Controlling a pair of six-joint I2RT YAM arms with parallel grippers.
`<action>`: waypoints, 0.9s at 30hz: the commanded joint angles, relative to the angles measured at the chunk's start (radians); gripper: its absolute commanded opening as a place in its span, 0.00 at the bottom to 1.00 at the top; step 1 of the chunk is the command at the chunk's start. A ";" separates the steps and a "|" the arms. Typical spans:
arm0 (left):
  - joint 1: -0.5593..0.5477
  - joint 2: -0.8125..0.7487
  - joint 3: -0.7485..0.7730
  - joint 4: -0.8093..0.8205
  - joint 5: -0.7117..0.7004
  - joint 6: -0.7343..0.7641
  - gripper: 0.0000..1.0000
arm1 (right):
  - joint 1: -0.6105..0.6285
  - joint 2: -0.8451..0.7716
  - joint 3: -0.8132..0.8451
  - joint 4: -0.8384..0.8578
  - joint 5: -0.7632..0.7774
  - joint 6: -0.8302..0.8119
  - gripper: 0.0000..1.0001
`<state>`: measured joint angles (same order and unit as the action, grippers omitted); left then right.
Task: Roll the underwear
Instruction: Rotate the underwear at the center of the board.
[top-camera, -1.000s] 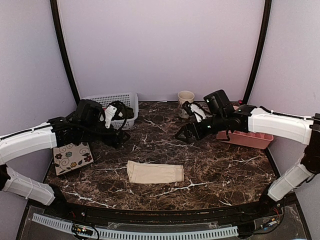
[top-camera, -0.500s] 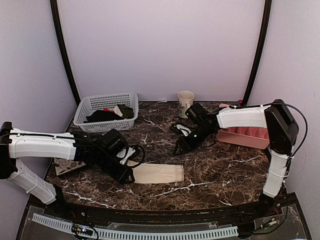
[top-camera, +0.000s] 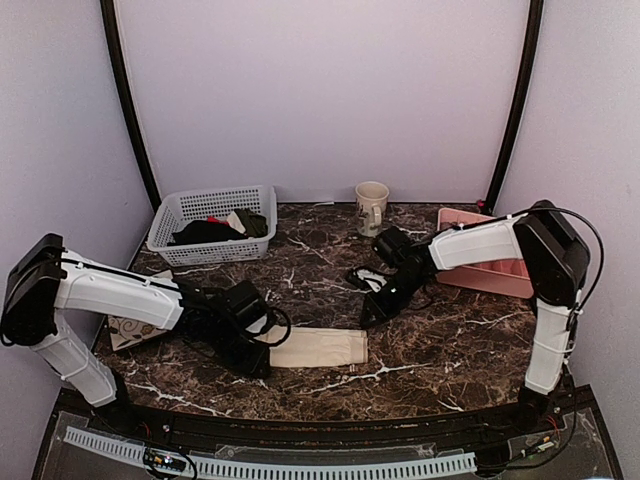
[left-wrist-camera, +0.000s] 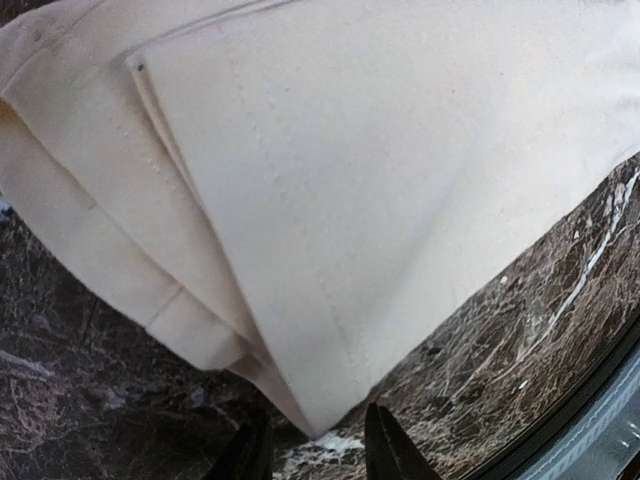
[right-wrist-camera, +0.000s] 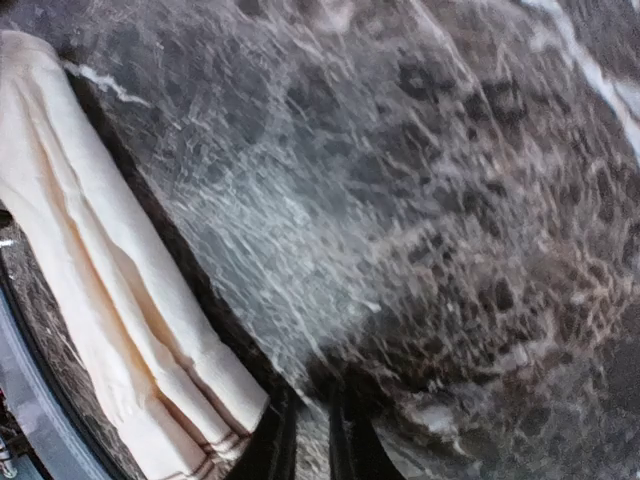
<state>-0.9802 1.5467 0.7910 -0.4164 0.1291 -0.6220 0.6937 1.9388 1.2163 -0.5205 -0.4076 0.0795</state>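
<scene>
The underwear (top-camera: 318, 347) is a cream-beige strip folded lengthwise, lying flat near the front middle of the marble table. My left gripper (top-camera: 258, 352) sits low at its left end. In the left wrist view the cloth (left-wrist-camera: 330, 180) fills most of the frame, and its layered corner points into the left gripper (left-wrist-camera: 318, 452), whose jaws stand partly open and not pinched on it. My right gripper (top-camera: 372, 314) is low over the table just behind the strip's right end. Its fingers (right-wrist-camera: 275, 440) are almost together with only marble between them, and the underwear (right-wrist-camera: 110, 290) lies beside them.
A white basket (top-camera: 215, 222) with dark garments stands at the back left. A mug (top-camera: 372, 205) is at the back centre and a pink tray (top-camera: 490, 272) at the right. A floral tile (top-camera: 128, 328) lies partly under my left arm. A white rail (top-camera: 270, 465) lines the front edge.
Both arms have come down from above the table to the underwear, the left to its left end and the right near its right end. Both sets of jaws have narrowed from wide open.
</scene>
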 joint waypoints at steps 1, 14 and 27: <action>0.014 0.048 0.016 0.031 -0.062 -0.026 0.35 | 0.030 -0.020 -0.075 0.042 0.006 0.003 0.12; 0.199 0.192 0.207 0.068 -0.026 0.260 0.40 | 0.235 -0.151 -0.388 0.311 -0.066 0.233 0.06; 0.209 0.339 0.414 0.069 0.115 0.371 0.45 | 0.375 -0.148 -0.369 0.433 -0.064 0.330 0.07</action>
<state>-0.7769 1.9163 1.1934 -0.2943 0.2237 -0.2966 1.0607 1.8019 0.8574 -0.0502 -0.5224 0.3946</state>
